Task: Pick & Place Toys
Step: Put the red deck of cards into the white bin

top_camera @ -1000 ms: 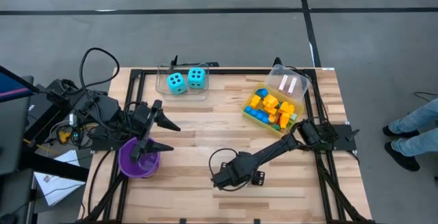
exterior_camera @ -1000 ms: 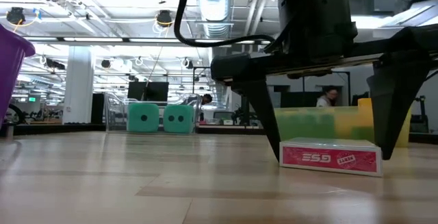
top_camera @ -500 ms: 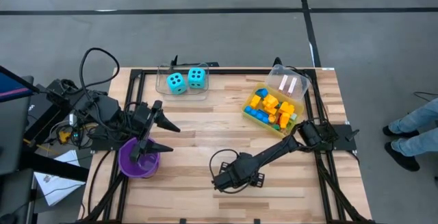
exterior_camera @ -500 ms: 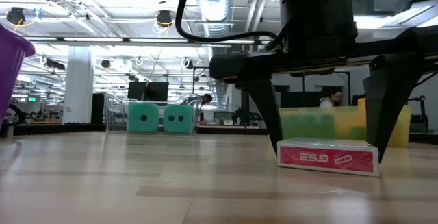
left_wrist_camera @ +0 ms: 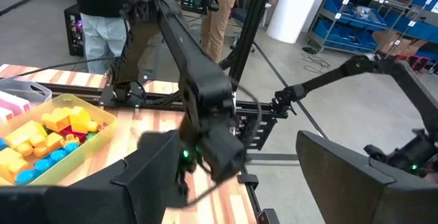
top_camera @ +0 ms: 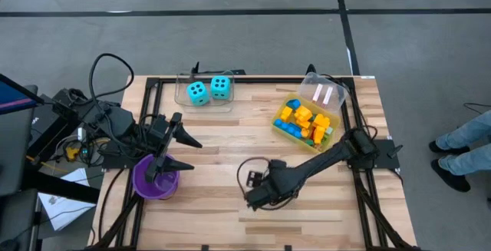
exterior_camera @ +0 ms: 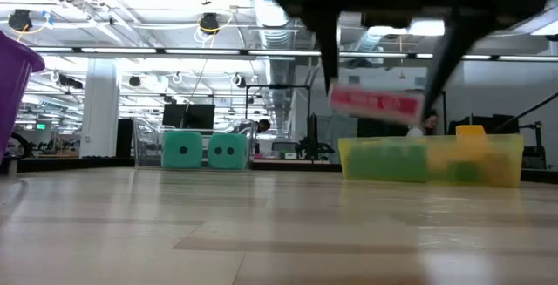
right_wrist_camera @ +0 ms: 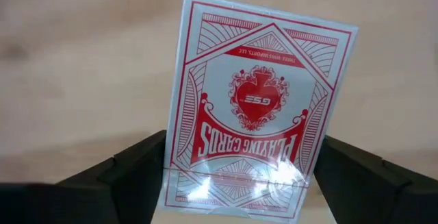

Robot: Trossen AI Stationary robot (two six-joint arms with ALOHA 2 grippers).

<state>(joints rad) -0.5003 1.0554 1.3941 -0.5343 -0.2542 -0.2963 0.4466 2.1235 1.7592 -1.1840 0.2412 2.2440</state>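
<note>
With the right gripper clamped on the card pack and clear of the table, I judge a carry comes next, while the left gripper waits with jaws apart.

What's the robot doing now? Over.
Right gripper shut on card deck, lifted off table. Left gripper open, above purple cup. Nothing in the way.

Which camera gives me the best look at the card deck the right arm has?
The right wrist view: the card deck fills it face-on, gripped between the right tool. The low view shows only its red edge, lifted off the table and blurred. In the high view the arm hides it. The left wrist view doesn't show it clearly.
</note>
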